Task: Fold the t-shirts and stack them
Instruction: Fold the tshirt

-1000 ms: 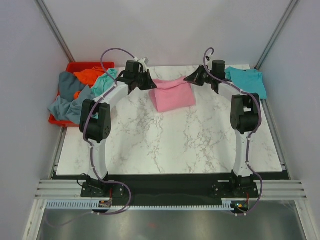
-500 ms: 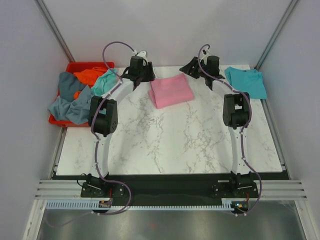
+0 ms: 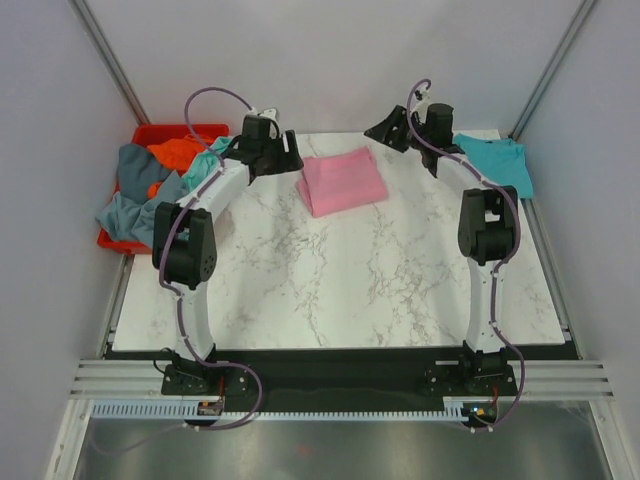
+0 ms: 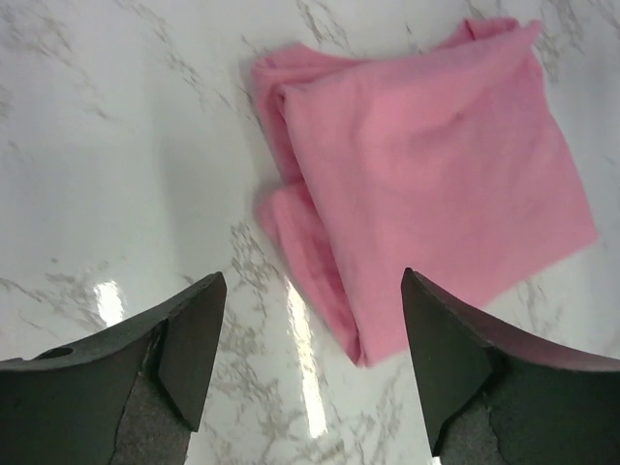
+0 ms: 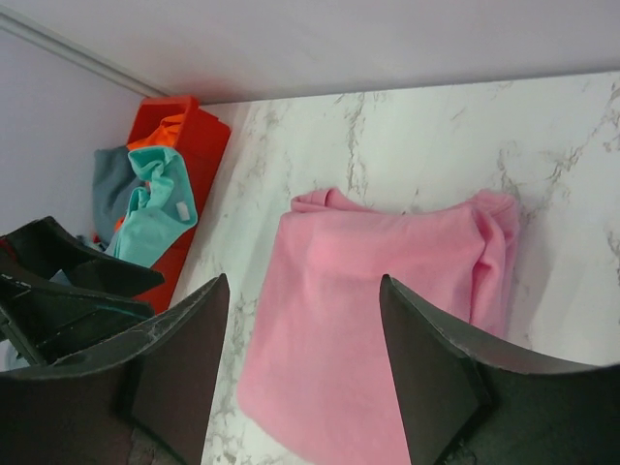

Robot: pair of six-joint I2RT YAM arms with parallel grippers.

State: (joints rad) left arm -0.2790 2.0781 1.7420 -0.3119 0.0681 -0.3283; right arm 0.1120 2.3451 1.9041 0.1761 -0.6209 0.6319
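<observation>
The left gripper [image 4: 308, 291] is seen with its jaws spread wide and nothing held, poised over the left edge of the folded pink t-shirt [image 4: 436, 194]. The right gripper [image 5: 302, 291] is likewise spread and empty, raised beyond the shirt's far right corner. The left arm [image 3: 185, 245] and right arm [image 3: 488, 225] are stretched forward, elbows bowed outward, wrists turned inward. The pink t-shirt is laid flat at the far centre of the marble table [image 3: 350, 270]. A teal t-shirt [image 3: 495, 162] lies folded at the far right corner. A grey-blue shirt [image 3: 135, 205], an orange shirt [image 3: 180, 150] and a mint shirt [image 3: 207, 160] are heaped in the red bin [image 3: 185, 129] at the far left.
</observation>
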